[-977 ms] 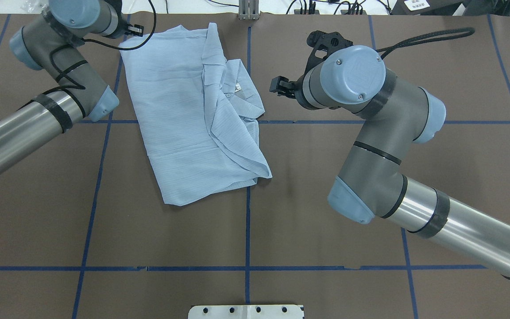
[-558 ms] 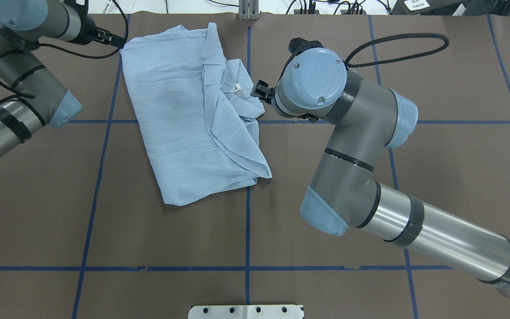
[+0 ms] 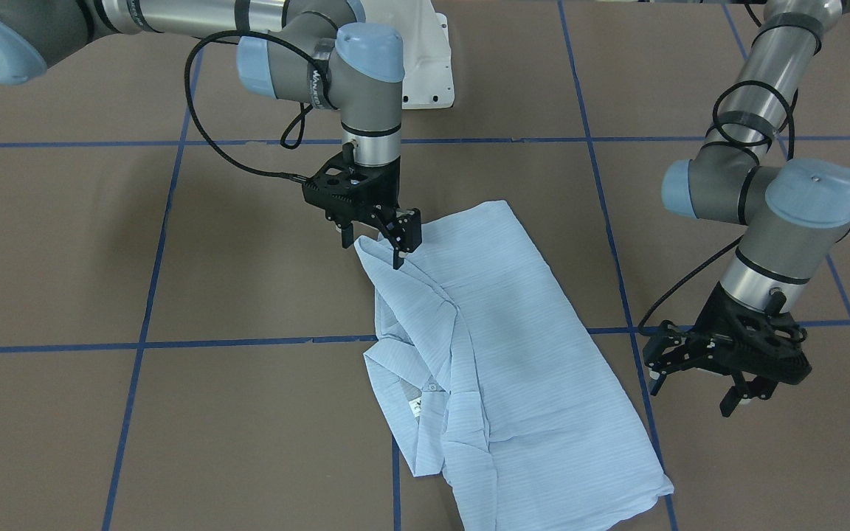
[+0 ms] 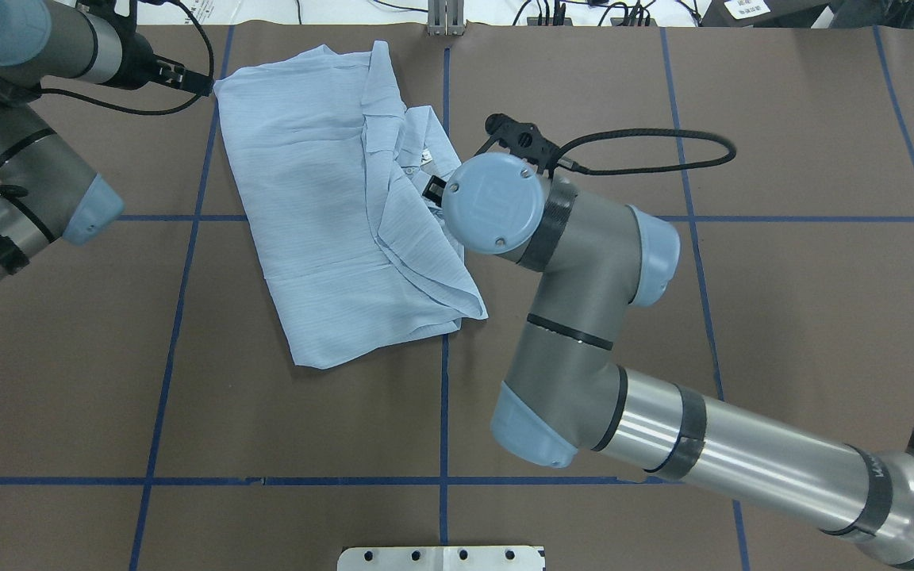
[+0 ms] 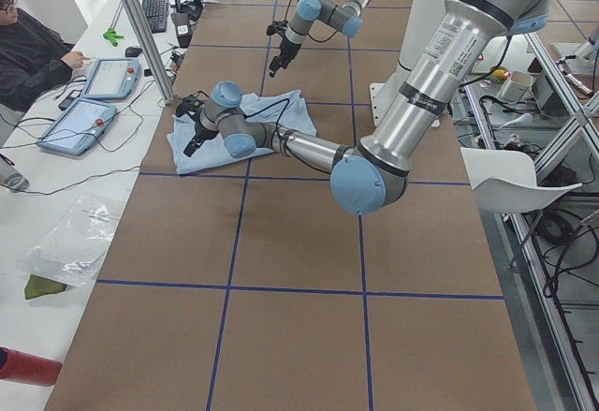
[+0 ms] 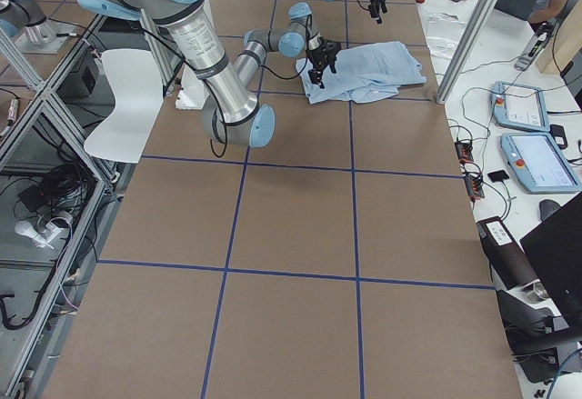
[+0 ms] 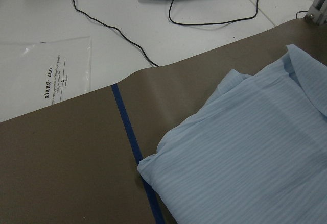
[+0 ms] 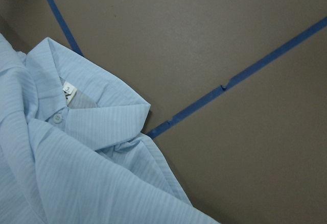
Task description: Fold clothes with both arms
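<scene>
**Exterior front-facing.** You have one light blue shirt (image 3: 513,354) lying folded on the brown tabletop (image 3: 174,413), from centre to lower right of the frame. The right gripper (image 3: 373,249) is at upper centre with its fingers apart, over the shirt's upper corner; you cannot tell whether it touches the cloth. The left gripper (image 3: 690,398) is at the right of the frame with its fingers apart, just beside the shirt's right edge. A white base plate (image 3: 425,66) sits at the top edge. Blue tape lines (image 3: 137,344) cross the tabletop.

**Overhead exterior.** The left gripper is just beside the shirt's upper-left corner. The right arm (image 4: 493,202) hides most of its own gripper and part of the collar.

**Exterior left.** A person (image 5: 33,46) sits at upper left at two pendants (image 5: 112,79). A clear plastic bag (image 5: 70,242) lies at lower left. An aluminium post (image 5: 140,27) stands near the shirt.

**Exterior right.** The post stands just beyond the shirt's right end.

**Left wrist-mounted.** You see a shirt corner lying across a tape line, with a printed bag (image 7: 46,76) and black cables (image 7: 204,15) beyond it.

**Right wrist-mounted.** You see the collar, the neck label (image 8: 68,92) and one button (image 8: 57,117) at the left of the frame.
</scene>
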`<state>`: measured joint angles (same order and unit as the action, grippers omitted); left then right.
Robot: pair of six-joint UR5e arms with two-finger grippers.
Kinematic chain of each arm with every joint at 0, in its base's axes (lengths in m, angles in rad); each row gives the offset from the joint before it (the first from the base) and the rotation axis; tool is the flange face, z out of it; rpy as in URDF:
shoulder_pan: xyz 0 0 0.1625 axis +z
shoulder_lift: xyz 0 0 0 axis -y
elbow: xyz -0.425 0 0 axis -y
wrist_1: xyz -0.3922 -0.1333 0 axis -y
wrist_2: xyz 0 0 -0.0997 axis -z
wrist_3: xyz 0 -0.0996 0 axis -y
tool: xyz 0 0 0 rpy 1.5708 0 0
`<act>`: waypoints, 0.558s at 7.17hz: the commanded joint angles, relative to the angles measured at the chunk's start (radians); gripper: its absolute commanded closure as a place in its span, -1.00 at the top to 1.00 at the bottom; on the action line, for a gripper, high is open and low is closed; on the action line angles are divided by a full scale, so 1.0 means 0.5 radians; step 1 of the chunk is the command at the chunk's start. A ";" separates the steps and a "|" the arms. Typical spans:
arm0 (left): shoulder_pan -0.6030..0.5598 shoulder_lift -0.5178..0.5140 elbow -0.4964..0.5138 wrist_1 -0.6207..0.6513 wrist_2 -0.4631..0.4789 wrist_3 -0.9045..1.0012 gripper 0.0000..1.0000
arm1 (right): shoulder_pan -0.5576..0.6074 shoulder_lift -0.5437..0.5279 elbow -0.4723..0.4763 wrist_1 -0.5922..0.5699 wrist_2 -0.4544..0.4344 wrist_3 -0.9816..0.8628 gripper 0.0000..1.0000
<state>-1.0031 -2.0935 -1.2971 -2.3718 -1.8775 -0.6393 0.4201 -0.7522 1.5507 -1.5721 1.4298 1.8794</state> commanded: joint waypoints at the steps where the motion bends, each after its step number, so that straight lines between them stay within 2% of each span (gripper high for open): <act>1: 0.009 0.005 -0.023 -0.003 -0.006 -0.093 1.00 | -0.091 0.080 -0.170 -0.001 -0.034 0.210 0.86; 3: 0.024 0.005 -0.017 -0.003 -0.003 -0.105 1.00 | -0.122 0.115 -0.266 -0.001 -0.037 0.263 0.62; 4: 0.024 0.005 -0.020 -0.003 -0.003 -0.108 1.00 | -0.137 0.118 -0.267 -0.004 -0.037 0.266 0.60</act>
<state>-0.9924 -2.0909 -1.3064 -2.3730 -1.8793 -0.6905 0.3629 -0.6975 1.4287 -1.5726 1.4120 2.0016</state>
